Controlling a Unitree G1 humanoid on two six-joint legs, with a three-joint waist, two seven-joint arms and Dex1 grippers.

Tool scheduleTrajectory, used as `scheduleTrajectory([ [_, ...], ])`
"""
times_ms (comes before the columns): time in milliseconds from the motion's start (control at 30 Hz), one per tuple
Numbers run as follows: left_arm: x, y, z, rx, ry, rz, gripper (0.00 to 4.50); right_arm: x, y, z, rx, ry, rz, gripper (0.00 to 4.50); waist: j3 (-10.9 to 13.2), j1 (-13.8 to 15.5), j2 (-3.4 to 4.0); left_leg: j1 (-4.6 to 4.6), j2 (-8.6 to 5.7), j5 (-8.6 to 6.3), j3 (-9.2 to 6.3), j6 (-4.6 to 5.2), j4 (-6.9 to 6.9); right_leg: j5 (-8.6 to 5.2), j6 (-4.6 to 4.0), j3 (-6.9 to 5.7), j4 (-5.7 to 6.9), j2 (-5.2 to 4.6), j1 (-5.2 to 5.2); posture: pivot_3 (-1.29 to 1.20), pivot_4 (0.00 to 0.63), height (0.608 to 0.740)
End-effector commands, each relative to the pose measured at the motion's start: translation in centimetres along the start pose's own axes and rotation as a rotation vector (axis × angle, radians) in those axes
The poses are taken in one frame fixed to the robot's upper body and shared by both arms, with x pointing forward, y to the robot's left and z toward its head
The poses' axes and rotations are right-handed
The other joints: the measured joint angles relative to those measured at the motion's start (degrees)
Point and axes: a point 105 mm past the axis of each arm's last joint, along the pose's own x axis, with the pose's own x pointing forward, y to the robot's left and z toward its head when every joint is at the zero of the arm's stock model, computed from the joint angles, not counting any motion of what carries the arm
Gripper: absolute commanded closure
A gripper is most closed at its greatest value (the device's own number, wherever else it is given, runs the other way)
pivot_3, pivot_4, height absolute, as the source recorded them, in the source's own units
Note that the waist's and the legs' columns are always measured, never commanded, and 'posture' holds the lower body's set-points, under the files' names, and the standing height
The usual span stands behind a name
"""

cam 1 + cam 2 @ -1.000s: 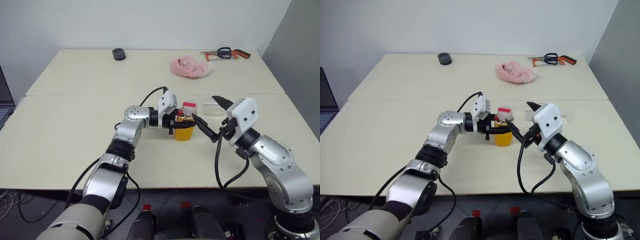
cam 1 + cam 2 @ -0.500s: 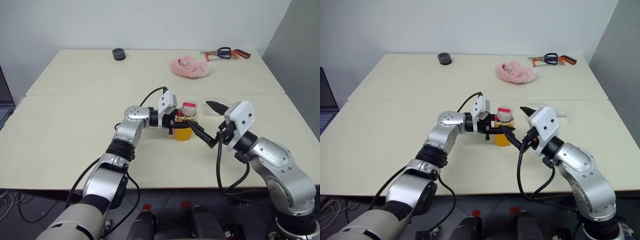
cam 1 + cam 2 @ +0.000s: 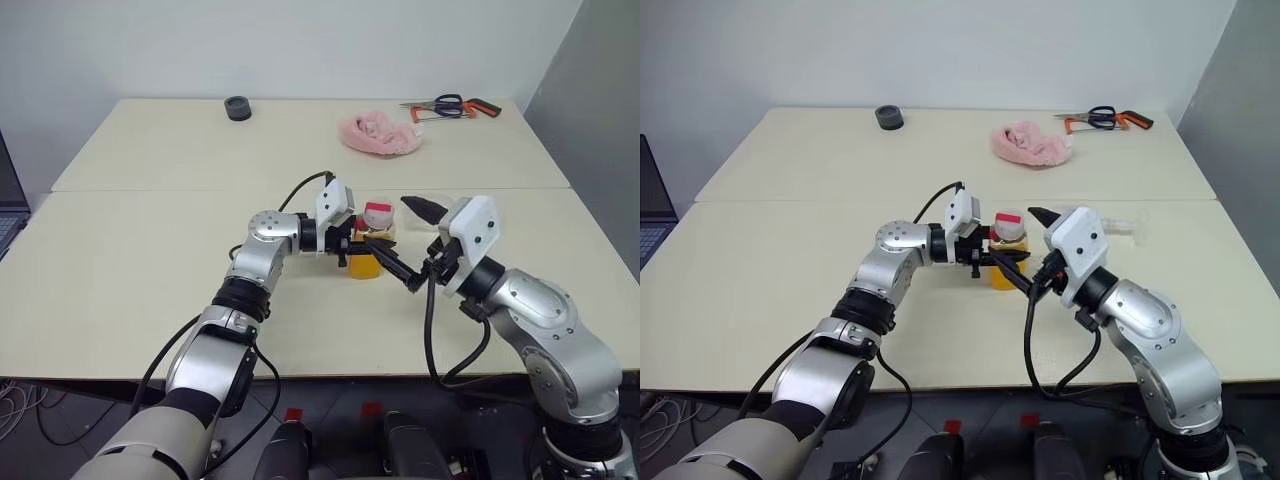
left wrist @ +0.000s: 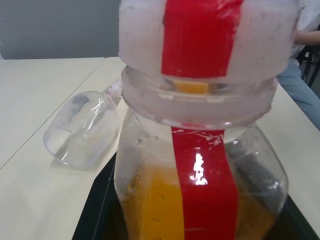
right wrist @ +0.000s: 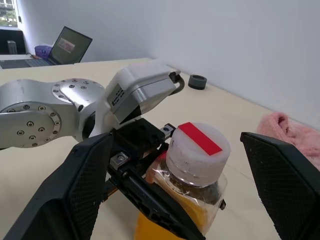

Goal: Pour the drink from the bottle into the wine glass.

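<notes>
— Left arm? Reaching forward over the table [image 3: 130, 270], wrist bent so the left gripper [image 3: 352, 246] points level toward the robot's right, clamped on the bottle [image 3: 368, 246].
— And the right? Bent at the elbow, right gripper [image 3: 412, 243] aimed forward and leftward, slightly raised, fingers [image 5: 77, 195] spread wide on either side of the cap [image 5: 198, 148], holding nothing.
— Where is the bottle? Upright near the table's middle, between both grippers, cap on, drink [image 4: 160, 205] filling the lower part.
— Wine glass? Lying on its side to the right of the bottle; bowl [image 4: 82, 129] plain in the left wrist view, barely made out from the head views behind the right gripper.
— Anything extra from the right wrist view? A laptop [image 5: 70, 46] at the far end.
— Count? One bottle, one glass, one pink cloth [image 3: 378, 134], one black roll [image 3: 237, 108], one pair of scissors [image 3: 442, 102], one orange-handled tool [image 3: 476, 108].
</notes>
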Motion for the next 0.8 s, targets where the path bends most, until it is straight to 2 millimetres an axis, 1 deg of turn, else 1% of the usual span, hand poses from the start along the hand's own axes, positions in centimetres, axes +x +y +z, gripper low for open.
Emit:
scheduleTrajectory([
  [33, 0.0, 0.6, 2.1, 0.064, -0.056, 0.014, 2.81, 0.3, 0.1, 1.3, -0.028, -0.060, -0.007, 0.17, 0.0, 0.0, 0.00, 0.00, 0.00, 0.00, 0.00, 0.00, 0.00, 0.00, 0.00, 0.00, 0.00, 0.00, 0.00, 0.00, 0.150, 0.740],
  [267, 0.0, 0.6, 2.1, 0.050, -0.064, 0.020, 2.81, 0.8, 0.6, 1.6, -0.020, -0.080, -0.014, 0.17, 0.0, 0.0, 0.00, 0.00, 0.01, 0.00, 0.00, 0.00, 0.00, 0.00, 0.00, 0.01, 0.00, 0.00, 0.00, 0.00, 0.150, 0.740],
  [400, 0.1, 0.5, 2.1, 0.045, -0.068, 0.013, 2.81, 1.2, 0.5, 1.5, -0.037, -0.085, -0.041, 0.17, 0.0, 0.0, 0.00, 0.00, 0.00, 0.00, 0.00, 0.00, 0.00, 0.00, 0.00, 0.01, 0.00, 0.00, 0.00, 0.00, 0.150, 0.740],
  [600, 0.1, 0.4, 2.1, 0.044, -0.067, 0.004, 2.81, 1.7, -0.9, 1.2, -0.084, -0.078, -0.126, 0.17, 0.0, 0.0, 0.00, 0.00, 0.00, 0.00, 0.00, 0.00, 0.00, 0.00, 0.00, 0.00, 0.00, 0.00, 0.00, 0.00, 0.150, 0.740],
  [800, 0.1, 0.4, 2.1, 0.046, -0.065, 0.001, 2.81, 1.7, -1.5, 0.7, -0.098, -0.066, -0.151, 0.17, 0.0, 0.0, 0.00, 0.00, 0.00, 0.00, 0.00, 0.00, 0.00, 0.00, 0.00, 0.01, 0.00, 0.00, 0.00, 0.00, 0.150, 0.740],
])
